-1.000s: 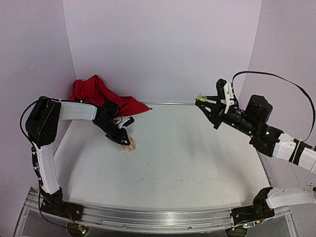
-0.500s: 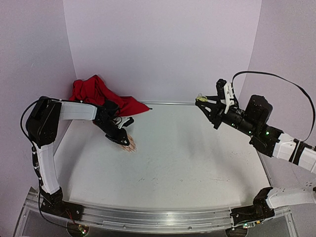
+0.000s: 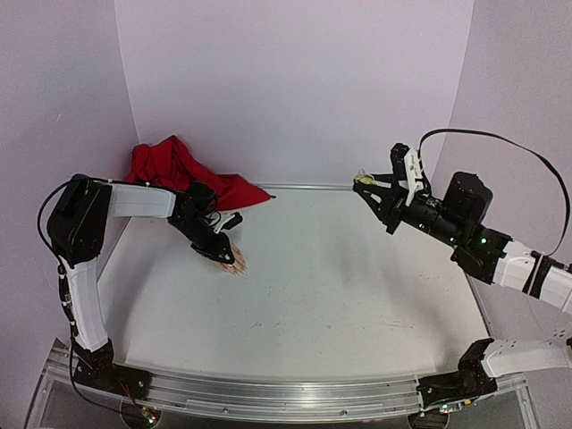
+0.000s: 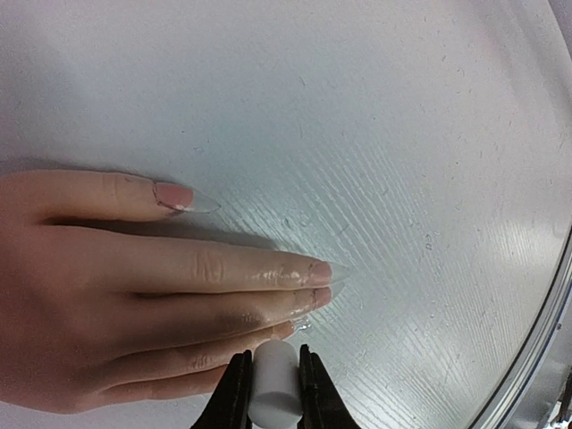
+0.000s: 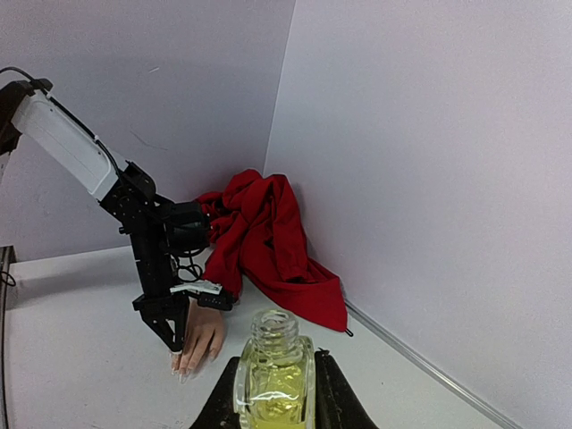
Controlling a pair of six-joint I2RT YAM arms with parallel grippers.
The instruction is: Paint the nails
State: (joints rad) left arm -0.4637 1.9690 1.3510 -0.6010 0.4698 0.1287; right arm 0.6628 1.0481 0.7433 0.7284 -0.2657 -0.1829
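Observation:
The pale peach mannequin hand (image 4: 107, 295) lies flat on the white table, its red sleeve (image 3: 179, 170) bunched against the back wall. Its nails (image 4: 320, 268) point right in the left wrist view; a pinkish one (image 4: 174, 194) shows on the upper finger. My left gripper (image 4: 273, 362) is shut on a white brush cap (image 4: 274, 389) right over the lower fingertips; the brush tip is hidden. Raised at the back right, my right gripper (image 5: 275, 393) is shut on the uncapped bottle (image 5: 275, 371) of yellowish polish, held upright well apart from the hand.
The red sleeve (image 5: 268, 232) spreads along the back wall's corner. A metal rail (image 4: 536, 340) edges the table well away from the hand. Lilac walls enclose the back and both sides.

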